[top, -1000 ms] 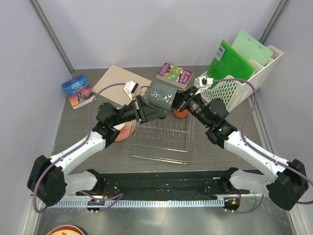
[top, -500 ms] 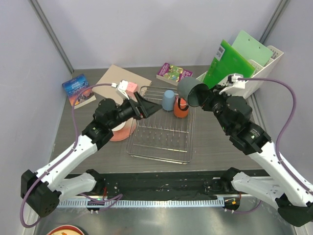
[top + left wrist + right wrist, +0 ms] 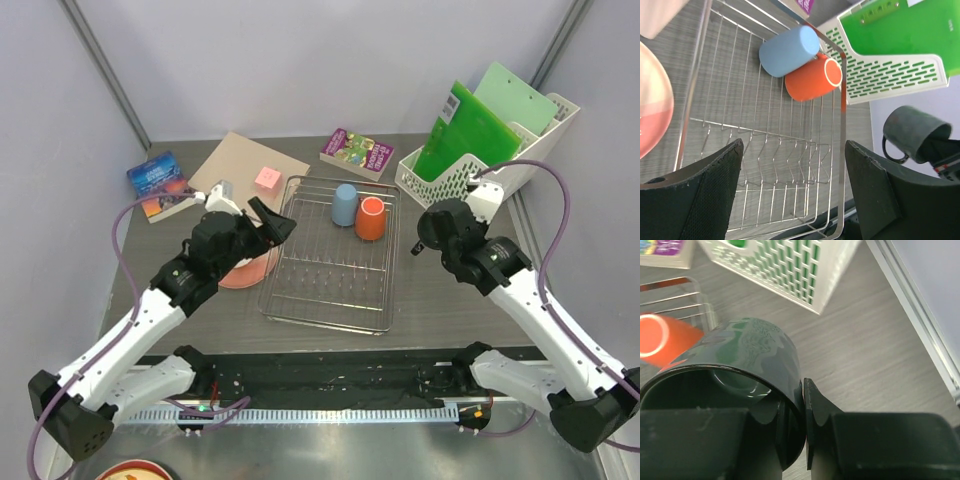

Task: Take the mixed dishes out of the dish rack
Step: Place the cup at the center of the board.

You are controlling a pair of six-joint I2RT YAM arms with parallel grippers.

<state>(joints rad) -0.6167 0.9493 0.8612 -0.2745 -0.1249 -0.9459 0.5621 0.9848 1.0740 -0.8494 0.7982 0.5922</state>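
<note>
**Grey mug clear of the rack, ready to set down on the right**

The dish rack (image 3: 322, 292) sits mid-table with most of its grid bare. The pink round plate (image 3: 240, 276) lies flat on the table (image 3: 430, 300) just beside the rack's left edge, partly under my left arm, so I count it as unloaded. Two pieces remain inside the rack, at its far end: the light blue cup (image 3: 345, 204) and the orange mug (image 3: 370, 218), lying side by side and touching.

The step in hand is the dark grey mug (image 3: 745, 365). My right gripper (image 3: 801, 400) is clamped on its rim, one finger inside the wall and one outside. The mug is tipped with its mouth toward the wrist camera. It hangs to the right of the rack, near the white file holder (image 3: 470, 172). I judge it to be off the table, though I cannot read the height for sure.

My left gripper (image 3: 794, 150) is spread wide and holds nothing, poised over the rack's left side and facing the two remaining pieces.

Next I want to turn the grey mug upright and lower it onto bare table between the rack and the file holder, letting go only once it rests. Then the left arm can reach for the blue cup, minding the orange mug pressed against it.
</note>
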